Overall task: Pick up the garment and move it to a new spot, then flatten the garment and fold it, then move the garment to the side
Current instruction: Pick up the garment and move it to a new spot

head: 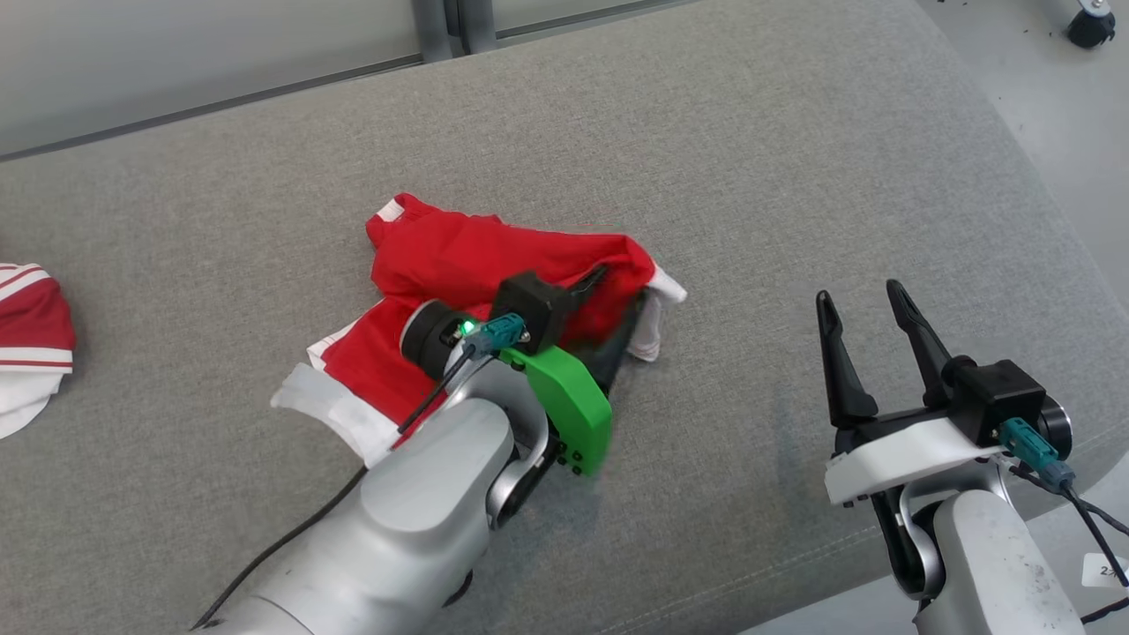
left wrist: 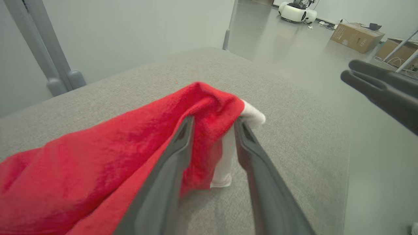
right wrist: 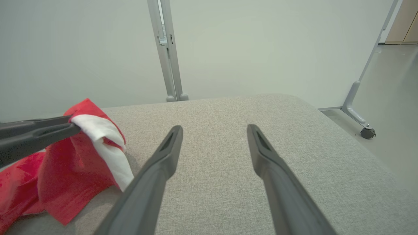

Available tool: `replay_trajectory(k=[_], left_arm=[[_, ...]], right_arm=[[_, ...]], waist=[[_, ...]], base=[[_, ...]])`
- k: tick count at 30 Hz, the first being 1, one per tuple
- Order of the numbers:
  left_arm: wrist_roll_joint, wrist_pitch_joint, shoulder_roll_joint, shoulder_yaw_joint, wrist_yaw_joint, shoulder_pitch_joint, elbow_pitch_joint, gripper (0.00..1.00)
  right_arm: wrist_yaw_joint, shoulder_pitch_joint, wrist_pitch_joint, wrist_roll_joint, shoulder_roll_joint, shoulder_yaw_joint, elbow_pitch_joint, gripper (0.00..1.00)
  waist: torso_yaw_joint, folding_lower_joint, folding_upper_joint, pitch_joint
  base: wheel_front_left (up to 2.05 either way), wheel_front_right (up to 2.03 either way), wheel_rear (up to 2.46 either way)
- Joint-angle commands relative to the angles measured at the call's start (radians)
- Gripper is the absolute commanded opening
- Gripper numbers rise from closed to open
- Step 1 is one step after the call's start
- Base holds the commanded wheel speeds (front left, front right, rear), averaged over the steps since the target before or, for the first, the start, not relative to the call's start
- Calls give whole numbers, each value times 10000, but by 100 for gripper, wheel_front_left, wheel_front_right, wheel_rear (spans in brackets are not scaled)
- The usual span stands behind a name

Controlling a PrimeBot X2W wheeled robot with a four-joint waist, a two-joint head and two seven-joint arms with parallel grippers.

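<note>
Where the garment lies, crumpled and red with white trim, is the middle of the head view, on a grey upholstered surface. Its right end rises into a peak, and there the left gripper is opening, letting go of it. In the left wrist view the two dark fingers stand a little apart with a thick red fold bunched between them, and a white cuff hangs just past the tips. At the left of the right wrist view, that end is off the surface and drapes down from the tips.

A green cover sits on the left wrist, below the garment in the head view. The right gripper hovers at the lower right of that view, well apart from the cloth, its jaws wide apart over bare upholstery.

At the head view's left edge lies a second red-and-white cloth. Cardboard boxes stand on the floor at the upper right of the left wrist view — and a caster wheel shows in the head view's upper right corner.
</note>
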Motion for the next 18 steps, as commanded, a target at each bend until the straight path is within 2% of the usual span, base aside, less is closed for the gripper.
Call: replay_trajectory(k=[1, 9, 18], left_arm=[[-290, 99, 29, -227, -70, 197, 90, 100], [-1150, 3, 21, -981, -103, 536, 750, 100], [-1338, -363, 22, -453, 135, 998, 1060, 100]], right_arm=[[4, -24, -66, -7, -28, -67, -20, 100], [4, 284, -66, -255, -29, -303, -76, 100], [4, 668, -67, -345, -29, -372, -188, 100]], waist=[[-32, 0, -1, 47], [412, 0, -1, -214], [1015, 0, -1, -814]], base=[[0, 0, 0], [0, 0, 0], [0, 0, 0]])
